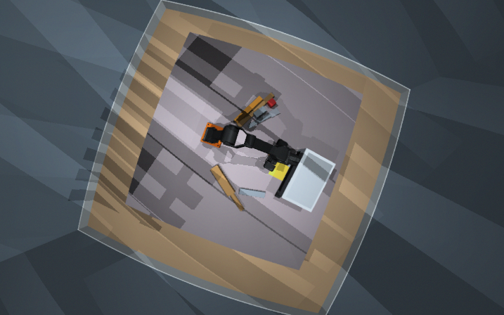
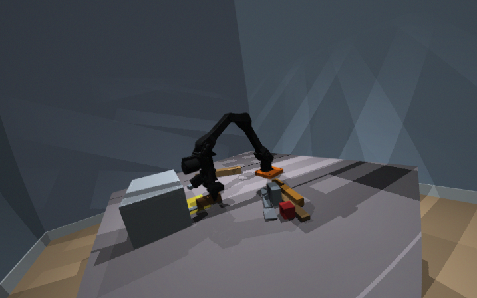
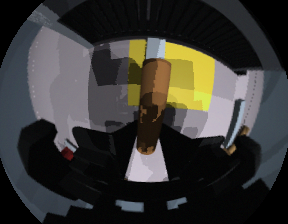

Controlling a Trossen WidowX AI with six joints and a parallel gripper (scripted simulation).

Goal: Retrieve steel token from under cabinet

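The gripper was closed firmly on a brown round handle, one finger on each side of it. A pale flat strip continued from the far end of the handle towards the cabinet; I judged that it was the blade of the same tool. The handle was held low and pointed to the cabinet, probably because the space below was too low for the fingers, while a thin blade could enter and bring the token out. The yellow area lay in front of the cabinet, so a pull back would bring the token onto it.

The token itself I could not find in any view; perhaps it was still under the cabinet, but this I could not confirm.

The wrist view showed the handle and the strip in one line over the yellow area. The top view hid the handle under the arm, but it showed the whole cabinet from above. Only the exterior view showed from the side how low the handle was, and the grey block standing upright near the red block.
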